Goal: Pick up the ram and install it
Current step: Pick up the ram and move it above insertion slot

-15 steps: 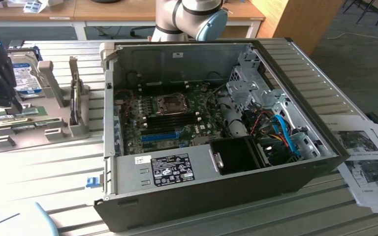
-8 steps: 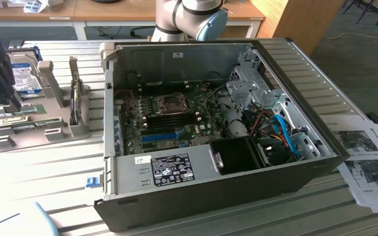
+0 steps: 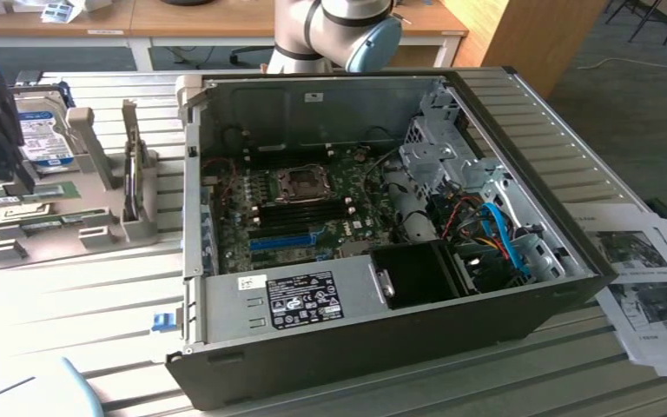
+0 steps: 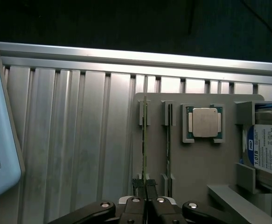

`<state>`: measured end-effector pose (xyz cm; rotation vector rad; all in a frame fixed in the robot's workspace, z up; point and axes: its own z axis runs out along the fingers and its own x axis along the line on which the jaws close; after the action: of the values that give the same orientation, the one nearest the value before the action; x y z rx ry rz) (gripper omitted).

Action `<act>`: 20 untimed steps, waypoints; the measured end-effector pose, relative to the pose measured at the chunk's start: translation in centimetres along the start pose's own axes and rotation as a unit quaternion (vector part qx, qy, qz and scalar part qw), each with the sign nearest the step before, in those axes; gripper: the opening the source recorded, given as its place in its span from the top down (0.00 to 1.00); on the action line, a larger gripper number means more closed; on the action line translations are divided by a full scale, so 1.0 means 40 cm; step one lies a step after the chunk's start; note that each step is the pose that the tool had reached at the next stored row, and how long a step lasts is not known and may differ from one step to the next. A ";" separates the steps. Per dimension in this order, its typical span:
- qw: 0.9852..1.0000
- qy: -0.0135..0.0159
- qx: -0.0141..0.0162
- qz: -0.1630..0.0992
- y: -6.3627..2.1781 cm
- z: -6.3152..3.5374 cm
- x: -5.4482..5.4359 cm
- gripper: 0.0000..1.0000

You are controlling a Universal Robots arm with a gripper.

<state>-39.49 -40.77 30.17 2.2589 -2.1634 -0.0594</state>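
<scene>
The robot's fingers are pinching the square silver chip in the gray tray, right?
Not quite. In the wrist view the fingers are pinching the thin green memory stick above the gray tray; the square silver chip lies untouched.

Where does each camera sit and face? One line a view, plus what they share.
Exterior view: off the arm, high, looking down on the open black computer case on the slatted metal table; the arm's grey and blue joint shows.
Wrist view: on the wrist, looking down on the grey part holder; the gripper is shut on the thin green ram stick.
Shared: the holder and the silver hard drive with blue-white label.
</scene>
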 end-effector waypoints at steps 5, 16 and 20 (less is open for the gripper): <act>1.000 0.000 0.000 0.000 0.000 -0.007 0.000 0.89; 1.000 0.001 0.000 0.000 0.001 -0.027 0.000 0.89; 1.000 0.002 0.000 0.000 0.001 -0.034 -0.001 0.89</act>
<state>-39.49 -40.77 31.54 2.2572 -2.1619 -0.0561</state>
